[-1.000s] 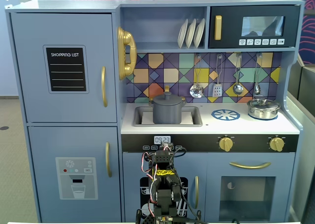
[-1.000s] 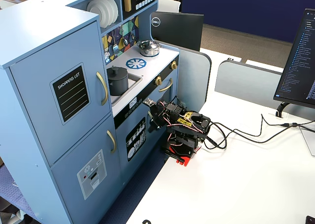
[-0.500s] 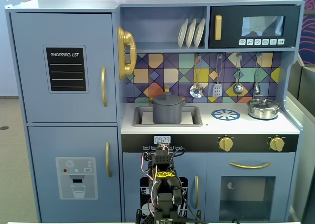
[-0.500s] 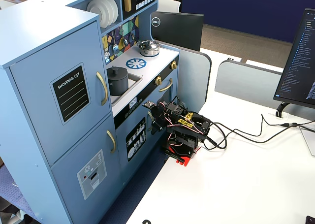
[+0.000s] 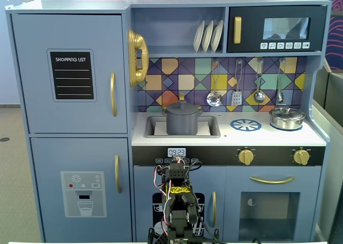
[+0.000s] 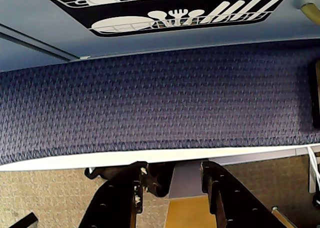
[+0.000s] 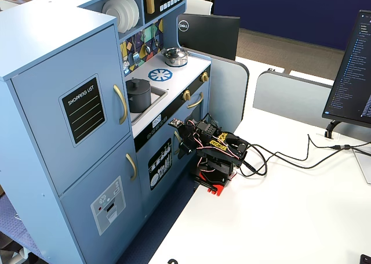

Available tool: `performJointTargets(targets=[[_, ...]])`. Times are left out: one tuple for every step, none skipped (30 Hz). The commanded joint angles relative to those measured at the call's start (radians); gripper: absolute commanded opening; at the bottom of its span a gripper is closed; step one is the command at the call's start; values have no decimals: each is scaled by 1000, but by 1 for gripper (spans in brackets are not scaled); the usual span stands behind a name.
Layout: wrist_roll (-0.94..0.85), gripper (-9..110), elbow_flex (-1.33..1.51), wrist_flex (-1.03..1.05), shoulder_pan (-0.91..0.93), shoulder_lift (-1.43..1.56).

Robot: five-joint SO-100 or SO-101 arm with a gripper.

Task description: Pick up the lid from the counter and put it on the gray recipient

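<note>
although the arm sits folded low in front of the toy kitchen, the lid [image 5: 182, 106] already appears to rest on top of the gray recipient [image 5: 182, 123], which stands in the sink recess at the left of the counter [image 5: 257, 138]; in both fixed views the knob shows above the pot's rim. the gripper [image 6: 172, 180] points down at the dark blue carpet [image 6: 160, 107] in the wrist view, its fingers [image 6: 220, 183] parted with nothing between them, well below and apart from the pot.

judging from this, little is left to do, and the main risk is a needless reach: if the arm swings up toward the sink it could clip the counter's near edge or nudge the lid off its seat. i cannot tell whether the lid sits fully flush, so a tilted fit might slide if bumped. the shiny silver pot [image 5: 286, 118] at the far right is well clear.
</note>
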Motion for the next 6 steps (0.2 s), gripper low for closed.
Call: performJointTargets(targets=[[-5,5,-2,176,15,-9],[-5,5,-2,176,15,-9],[-5,5,-2,176,15,-9],[-5,5,-2,176,15,-9],[-5,5,-2,176,15,-9],[-5,6,-2,176,15,-9]])
